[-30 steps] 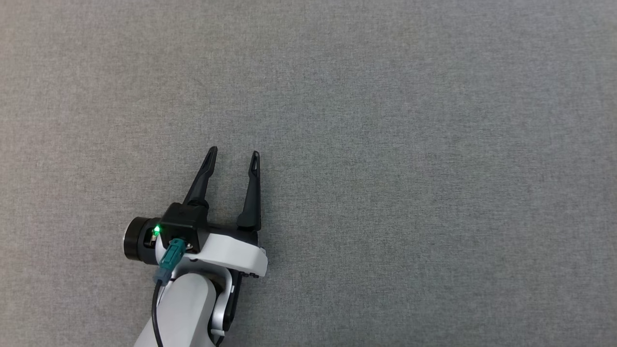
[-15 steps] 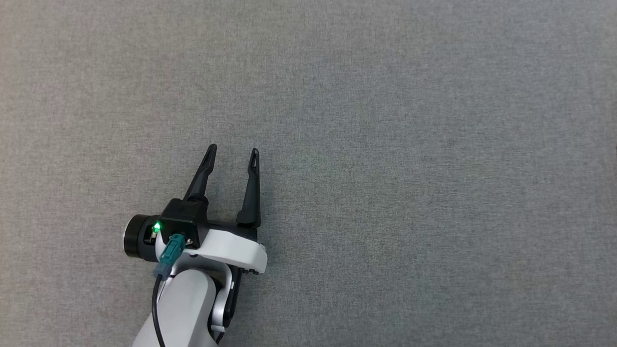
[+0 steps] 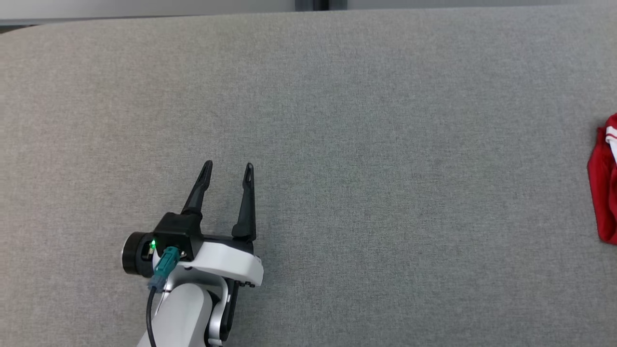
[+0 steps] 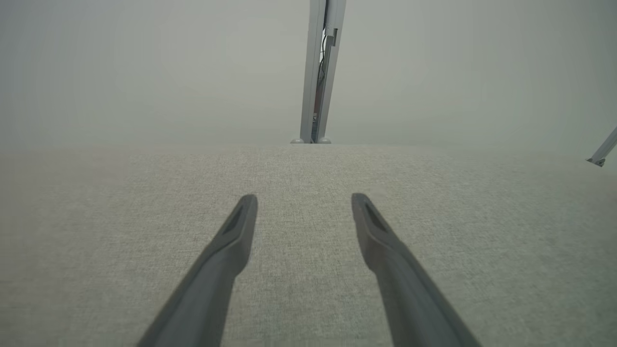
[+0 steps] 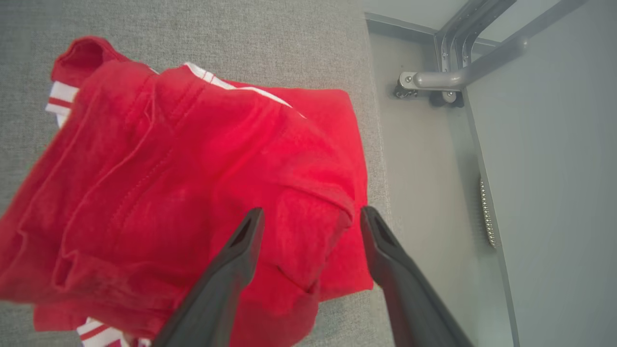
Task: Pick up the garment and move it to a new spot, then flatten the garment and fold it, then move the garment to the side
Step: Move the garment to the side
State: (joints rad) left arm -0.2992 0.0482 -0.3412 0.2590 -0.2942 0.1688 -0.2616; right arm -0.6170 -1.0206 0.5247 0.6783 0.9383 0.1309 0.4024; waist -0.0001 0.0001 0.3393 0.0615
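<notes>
My right gripper (image 5: 312,211) is right over the garment (image 5: 193,193). Its two dark fingers stand wide apart, so it is open and holds nothing. A little bump of red cloth sits in the gap between the fingers, at the corner of the garment closest to the table's edge. I cannot tell if the fingertips touch the cloth.

My left gripper (image 3: 228,165) is open too. It is over bare grey table (image 3: 337,96), low on the left side in the head view, and it holds nothing. The garment is well apart from it, way over at the right edge of that view, where I see just a slice of red.

The garment lies on the table, close to the table's right side. It is bright red and soft. It is folded over in a few layers, but it is not neat. It has wrinkles and a long seam. Thin white stripes peek out at its edges.
</notes>
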